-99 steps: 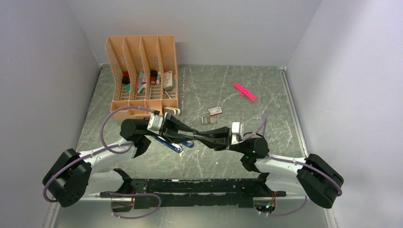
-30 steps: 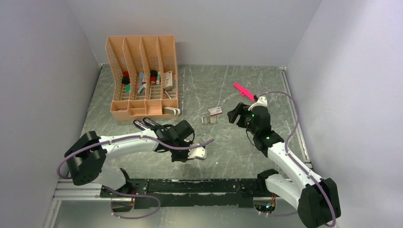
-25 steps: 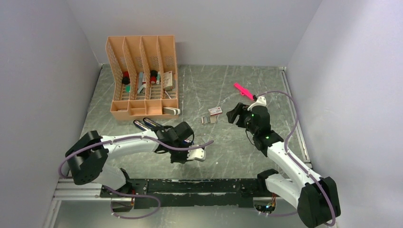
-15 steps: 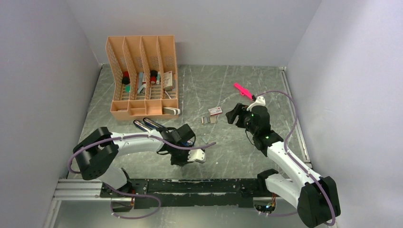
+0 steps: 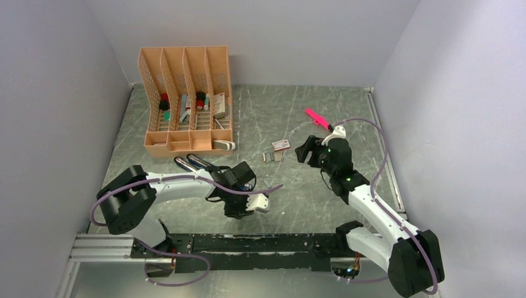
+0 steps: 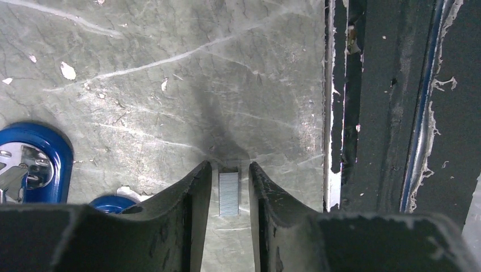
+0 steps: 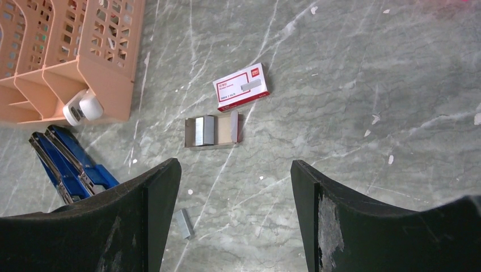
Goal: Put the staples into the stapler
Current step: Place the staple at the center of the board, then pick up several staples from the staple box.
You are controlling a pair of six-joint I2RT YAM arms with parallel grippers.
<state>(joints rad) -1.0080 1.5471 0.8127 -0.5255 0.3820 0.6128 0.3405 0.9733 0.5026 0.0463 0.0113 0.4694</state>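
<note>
A short grey strip of staples (image 6: 229, 194) lies flat on the table between the fingertips of my left gripper (image 6: 229, 167), with a thin gap on each side, so the jaws are open and not touching it. That gripper (image 5: 239, 208) points down near the table's front edge. Two blue staplers lie side by side just behind it (image 6: 35, 164). My right gripper (image 5: 305, 151) hovers wide open and empty (image 7: 235, 164) over the table. Below it are the brown staple tray (image 7: 211, 131) with strips inside, the pink-and-white box (image 7: 241, 86) and another loose strip (image 7: 183, 222).
An orange desk organizer (image 5: 186, 99) holding small items stands at the back left, with a white roll (image 7: 82, 107) at its foot. A bright pink stick (image 5: 319, 120) lies at the back right. The black front rail (image 6: 391, 113) runs just beside the left gripper.
The left jaws were shut and have parted slightly, leaving the staple strip lying on the table. The left arm's elbow shifted right. The right arm has moved a good way.
</note>
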